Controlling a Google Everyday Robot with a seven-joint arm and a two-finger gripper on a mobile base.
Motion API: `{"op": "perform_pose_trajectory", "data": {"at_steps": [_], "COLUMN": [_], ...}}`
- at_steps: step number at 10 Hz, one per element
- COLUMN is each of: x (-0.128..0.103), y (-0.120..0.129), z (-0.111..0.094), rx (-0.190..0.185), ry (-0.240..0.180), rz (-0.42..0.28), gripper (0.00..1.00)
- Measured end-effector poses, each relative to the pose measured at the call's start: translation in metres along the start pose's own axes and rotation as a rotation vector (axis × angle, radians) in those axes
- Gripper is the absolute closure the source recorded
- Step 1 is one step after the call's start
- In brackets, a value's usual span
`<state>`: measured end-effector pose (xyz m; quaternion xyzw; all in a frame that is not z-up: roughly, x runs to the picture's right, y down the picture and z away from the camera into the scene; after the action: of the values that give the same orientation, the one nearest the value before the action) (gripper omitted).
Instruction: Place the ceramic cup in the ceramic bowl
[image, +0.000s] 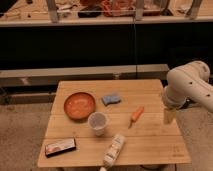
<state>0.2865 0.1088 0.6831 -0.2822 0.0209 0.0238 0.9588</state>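
Note:
The ceramic cup (98, 122) is pale white-grey and stands upright near the middle of the wooden table (150, 145). The ceramic bowl (79, 105) is orange-red and sits just behind and left of the cup, apart from it. My gripper (170, 116) hangs below the white arm (190, 87) over the table's right edge, well to the right of the cup and holding nothing I can see.
An orange carrot-like piece (136, 114) lies right of the cup. A blue sponge (111, 99) lies behind it. A white bottle (114, 149) lies at the front. A dark packet (60, 147) lies front left. A dark counter stands behind the table.

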Motion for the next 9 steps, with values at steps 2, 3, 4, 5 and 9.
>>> {"op": "perform_pose_trajectory", "data": {"at_steps": [2,3,4,5,9], "x": [-0.005,-0.02,-0.038,-0.051,-0.08], "y": [0.0,0.0,-0.001,-0.002,0.0], "z": [0.0,0.0,0.0,-0.001,0.002], "rx": [0.005,0.012,0.019,0.024,0.049], "ry": [0.006,0.006,0.009,0.011,0.019], "rz": [-0.016,-0.046,-0.076,-0.097,-0.181], "gripper": [0.2,0.2,0.2,0.2,0.2]}}
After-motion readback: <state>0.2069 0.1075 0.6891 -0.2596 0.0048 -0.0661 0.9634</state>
